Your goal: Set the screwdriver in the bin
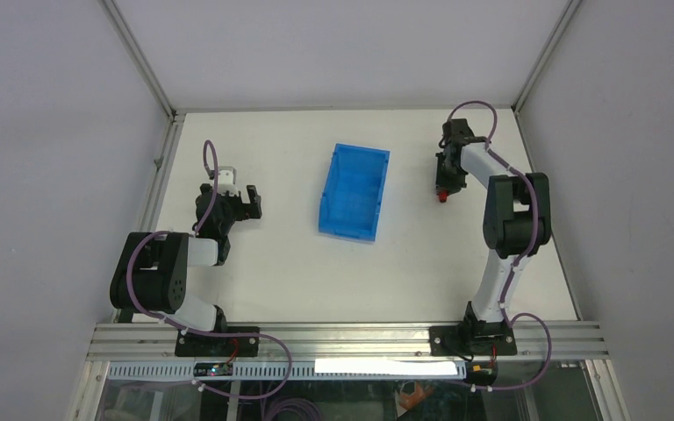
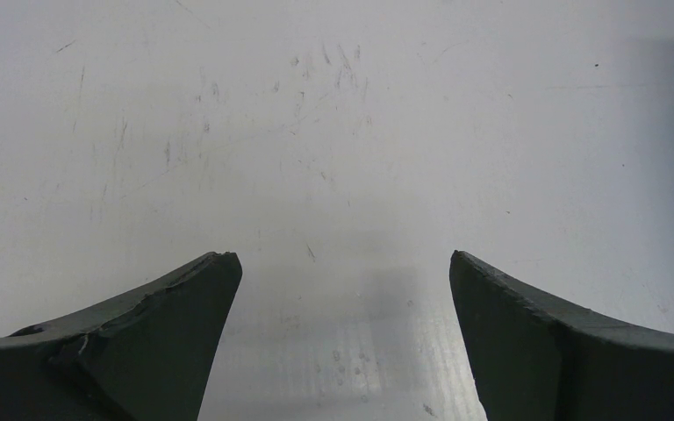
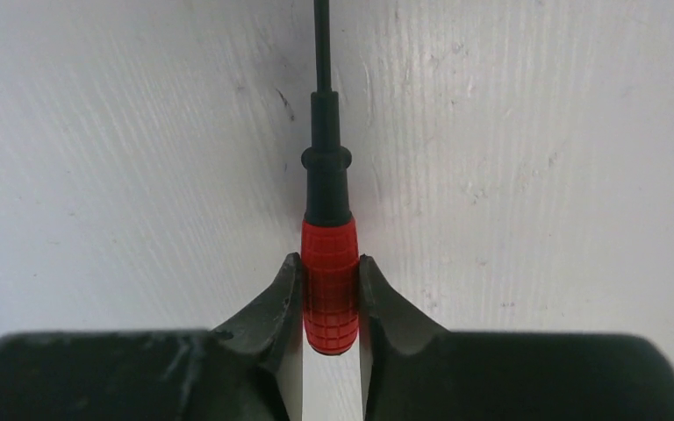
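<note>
Nearest the bases and off the left side of the bin (image 1: 355, 191), the left arm (image 1: 162, 272) sits folded. The left jaws are spread wide over bare surface (image 2: 333, 132) with nothing between them, well apart from the bin and farther still from the tool.

The bin stands mid-surface with its long walls running near to far, tilted a little, and looks empty from above.

Off the bin's right side, about level with its middle, the right arm (image 1: 509, 219) reaches out and bends back down. The right jaws are closed on the screwdriver (image 3: 329, 281), pinching the butt end of its red handle (image 1: 442, 196). The black shaft (image 3: 320, 53) runs straight ahead out of the grip, along the line of the jaws. Whether the tool rests on the surface or is just clear of it, I cannot tell.

So the right arm has the job. The bin lies to the left of the held screwdriver, and a sliver of blue shows at the left edge of the right wrist view. The tool's long axis seems roughly parallel to the bin's long walls, so a lift and a sideways carry leftward over the wall should need little or no turning.
</note>
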Motion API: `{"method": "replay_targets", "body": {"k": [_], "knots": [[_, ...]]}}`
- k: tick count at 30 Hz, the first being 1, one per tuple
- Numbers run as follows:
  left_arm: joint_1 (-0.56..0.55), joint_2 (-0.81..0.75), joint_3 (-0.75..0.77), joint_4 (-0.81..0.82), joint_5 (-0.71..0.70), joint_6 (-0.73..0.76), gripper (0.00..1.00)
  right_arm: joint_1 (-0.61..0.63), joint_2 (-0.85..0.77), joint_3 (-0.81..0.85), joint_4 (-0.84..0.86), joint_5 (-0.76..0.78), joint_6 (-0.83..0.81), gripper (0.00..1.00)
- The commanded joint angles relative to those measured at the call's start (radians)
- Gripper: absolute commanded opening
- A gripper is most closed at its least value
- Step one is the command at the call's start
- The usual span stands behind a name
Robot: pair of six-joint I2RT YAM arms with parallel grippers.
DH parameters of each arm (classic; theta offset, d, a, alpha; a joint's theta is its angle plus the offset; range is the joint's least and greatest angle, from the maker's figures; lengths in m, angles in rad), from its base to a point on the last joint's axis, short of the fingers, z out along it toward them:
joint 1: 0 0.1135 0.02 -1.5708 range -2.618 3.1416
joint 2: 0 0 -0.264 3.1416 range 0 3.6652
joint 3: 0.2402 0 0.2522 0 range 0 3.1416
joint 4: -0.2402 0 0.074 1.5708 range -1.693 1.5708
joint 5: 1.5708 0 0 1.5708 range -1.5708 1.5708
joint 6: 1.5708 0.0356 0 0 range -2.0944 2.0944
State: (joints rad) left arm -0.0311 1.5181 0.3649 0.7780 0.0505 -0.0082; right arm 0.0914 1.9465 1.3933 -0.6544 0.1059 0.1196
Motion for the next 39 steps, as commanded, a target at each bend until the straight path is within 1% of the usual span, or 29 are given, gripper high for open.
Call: {"method": "replay_targets", "body": {"k": [1, 7, 10, 15, 18, 22, 26, 32, 36, 39], "knots": [[0.000, -0.011, 0.016, 0.030, -0.005, -0.006, 0.99, -0.006, -0.127, 0.098, -0.134, 0.022, 0.060, 0.00], [0.001, -0.011, 0.016, 0.030, -0.005, -0.007, 0.99, 0.003, -0.252, 0.178, -0.286, 0.067, 0.125, 0.00], [0.000, -0.010, 0.016, 0.030, -0.005, -0.007, 0.99, 0.041, -0.301, 0.233, -0.340, 0.103, 0.133, 0.00], [0.000, -0.010, 0.016, 0.030, -0.005, -0.007, 0.99, 0.177, -0.337, 0.349, -0.423, 0.172, 0.160, 0.00], [0.000, -0.011, 0.016, 0.030, -0.005, -0.006, 0.99, 0.307, -0.325, 0.422, -0.447, 0.212, 0.171, 0.00], [0.000, -0.010, 0.016, 0.031, -0.005, -0.007, 0.99, 0.457, -0.282, 0.497, -0.435, 0.253, 0.186, 0.00], [0.000, -0.010, 0.016, 0.030, -0.005, -0.006, 0.99, 0.555, -0.222, 0.526, -0.393, 0.281, 0.205, 0.00], [0.000, -0.010, 0.016, 0.030, -0.005, -0.007, 0.99, 0.631, -0.120, 0.473, -0.264, 0.266, 0.211, 0.00], [0.000, -0.010, 0.016, 0.030, -0.005, -0.007, 0.99, 0.666, -0.047, 0.443, -0.225, 0.291, 0.226, 0.00], [0.000, -0.011, 0.016, 0.031, -0.006, -0.007, 0.99, 0.678, -0.023, 0.394, -0.193, 0.291, 0.245, 0.00]]}}
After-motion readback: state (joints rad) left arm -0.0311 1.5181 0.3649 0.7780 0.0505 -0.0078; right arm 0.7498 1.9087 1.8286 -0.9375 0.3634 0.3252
